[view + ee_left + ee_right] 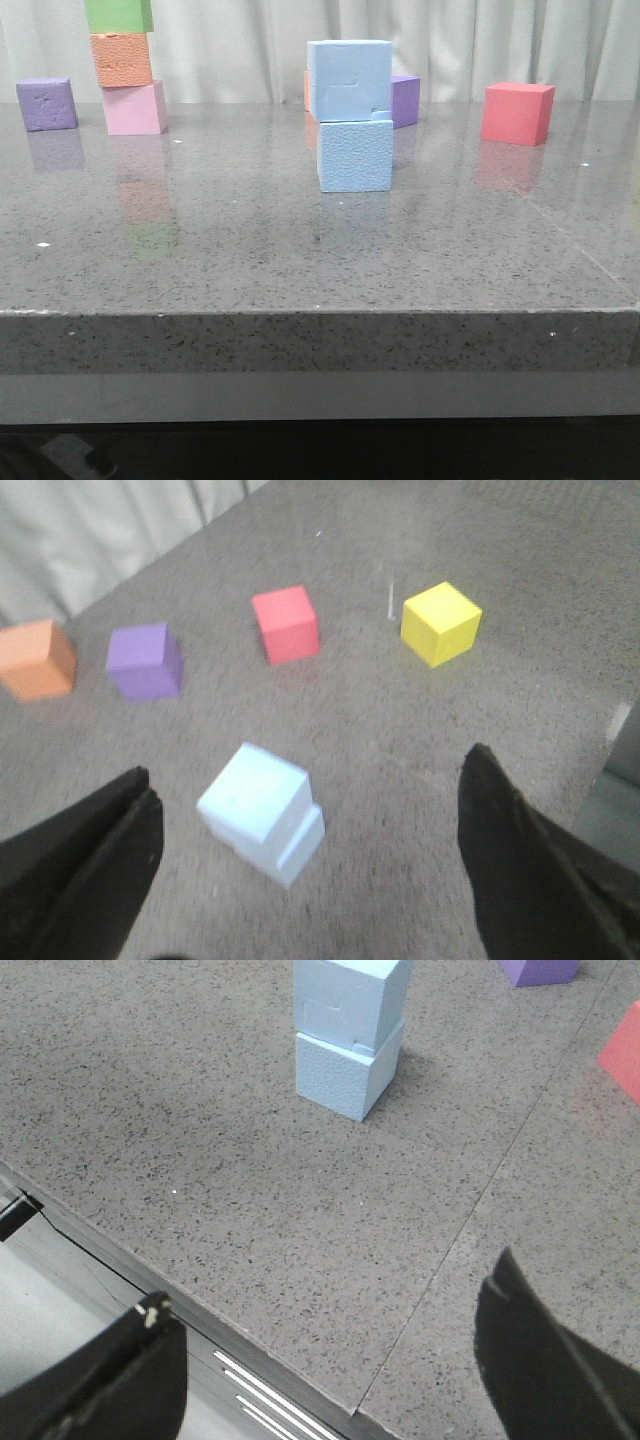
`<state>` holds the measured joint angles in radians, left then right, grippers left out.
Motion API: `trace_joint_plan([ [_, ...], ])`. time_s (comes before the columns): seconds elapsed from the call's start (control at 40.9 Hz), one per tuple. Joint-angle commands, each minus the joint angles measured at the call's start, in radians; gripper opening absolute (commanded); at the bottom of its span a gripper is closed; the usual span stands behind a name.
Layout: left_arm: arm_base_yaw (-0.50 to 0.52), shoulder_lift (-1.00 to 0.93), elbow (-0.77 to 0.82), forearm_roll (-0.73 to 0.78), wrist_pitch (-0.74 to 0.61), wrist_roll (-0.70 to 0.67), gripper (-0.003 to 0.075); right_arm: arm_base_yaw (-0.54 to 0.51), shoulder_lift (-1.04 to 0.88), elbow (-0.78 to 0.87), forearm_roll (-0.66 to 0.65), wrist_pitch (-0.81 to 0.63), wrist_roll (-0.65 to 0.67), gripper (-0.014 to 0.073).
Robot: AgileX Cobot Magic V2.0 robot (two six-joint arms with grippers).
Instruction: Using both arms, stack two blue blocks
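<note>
Nearest in the front view is the thick front edge of the grey speckled table. Its shiny top goes back to a pale curtain.

Out in the middle of the table stand the two blue blocks, one on top of the other. The lower blue block sits on the table. The upper blue block rests on it, pushed a little to one side, so the edges do not line up. Nothing holds them.

Further back, a purple cube peeks out from behind the stack. A red cube sits off to the right. On the left is a tower of three cubes: a pink cube at the bottom, an orange cube in the middle and a green cube on top. Another purple cube sits just left of the tower.

No arm shows in the front view. The left gripper hangs above the blue stack with its fingers spread wide, holding nothing. A yellow cube shows in that view too. The right gripper is over the near table edge, fingers wide apart and empty, well away from the stack.
</note>
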<state>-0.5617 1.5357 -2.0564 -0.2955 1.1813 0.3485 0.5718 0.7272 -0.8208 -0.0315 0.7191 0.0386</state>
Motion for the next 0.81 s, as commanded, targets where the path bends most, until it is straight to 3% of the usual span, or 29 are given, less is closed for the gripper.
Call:
trace_joint_plan([
  [0.0, -0.007, -0.079, -0.022, 0.052, 0.017, -0.094, 0.0587, -0.005, -0.004, -0.024, -0.013, -0.066, -0.010, 0.0596],
  [0.22, -0.007, -0.232, 0.138, 0.065, 0.001, -0.145, 0.0527, -0.005, -0.004, -0.024, -0.013, -0.066, -0.010, 0.0596],
  [0.391, -0.007, -0.420, 0.415, 0.074, -0.089, -0.177, 0.0501, -0.005, -0.004, -0.024, -0.013, -0.066, -0.010, 0.0596],
  [0.611, -0.007, -0.696, 0.812, 0.206, -0.233, -0.349, 0.0501, -0.005, -0.004, -0.024, -0.013, -0.066, -0.010, 0.0596],
  [0.782, -0.007, -0.889, 1.040, 0.283, -0.256, -0.467, 0.0501, -0.005, -0.004, -0.024, -0.013, -0.066, -0.010, 0.0596],
])
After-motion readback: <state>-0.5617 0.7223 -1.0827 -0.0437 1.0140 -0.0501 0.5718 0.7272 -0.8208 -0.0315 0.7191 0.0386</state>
